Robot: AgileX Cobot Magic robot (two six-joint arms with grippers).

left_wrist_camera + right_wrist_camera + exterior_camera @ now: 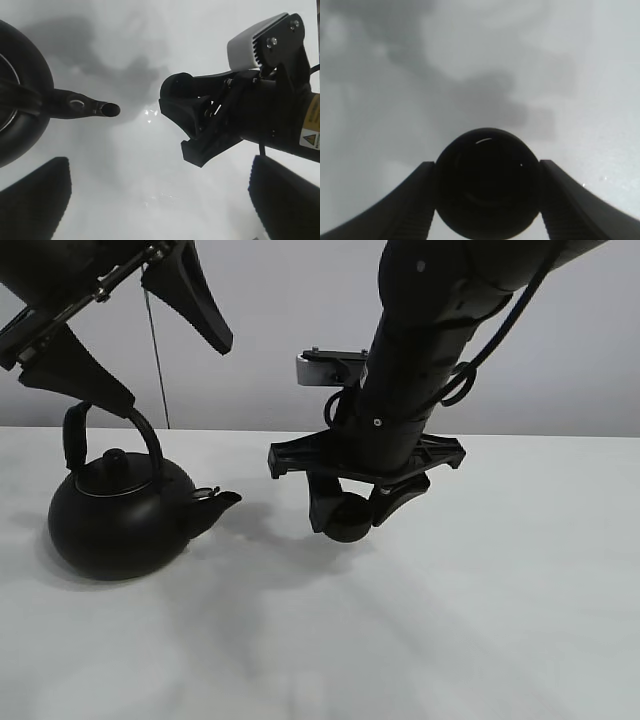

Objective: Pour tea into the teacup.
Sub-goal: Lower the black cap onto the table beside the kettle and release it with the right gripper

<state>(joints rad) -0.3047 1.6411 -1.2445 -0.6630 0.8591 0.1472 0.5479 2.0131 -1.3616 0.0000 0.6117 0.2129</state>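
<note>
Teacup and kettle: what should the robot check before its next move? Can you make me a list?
1. Is the teacup gripped by the right gripper? Ok, jaws shut on both its sides.
2. Is the teacup resting on the table? No, it is held above the table.
3. Is the left gripper open? Ok, jaws wide, up by the kettle.
4. Is the handle held? Not ok, nothing grips it yet.
5. Is the kettle upright with its lid on? Ok.
6. Does the spout point toward the teacup? Ok, with a gap between them.
</note>
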